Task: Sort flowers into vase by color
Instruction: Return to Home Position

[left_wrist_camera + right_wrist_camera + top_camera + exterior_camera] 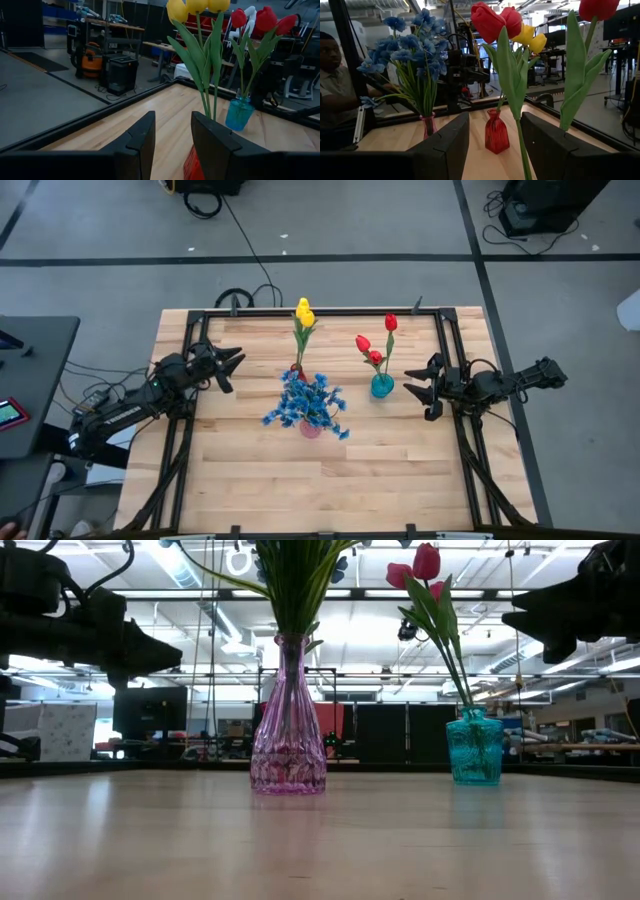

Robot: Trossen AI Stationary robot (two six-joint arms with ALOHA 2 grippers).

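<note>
Three vases stand mid-table, each on its base. A red vase [297, 367] holds yellow tulips [303, 315]. A pink glass vase [311, 428] holds blue blossoms [305, 402]. A teal vase [382, 386] holds red tulips [375, 345]. My left gripper [233, 370] hangs open above the table, left of the red vase, holding nothing. My right gripper [416, 392] is open too, just right of the teal vase. In the left wrist view, the yellow tulips [197, 5] rise past the open fingers. The right wrist view shows red tulips [495, 22] close ahead.
A black frame [320, 311] runs along the table's far edge and sides. Bare wood [330, 480] fills the near half of the table. A person [332, 80] sits beyond the table's left side. A dark side table [30, 380] stands left of the table.
</note>
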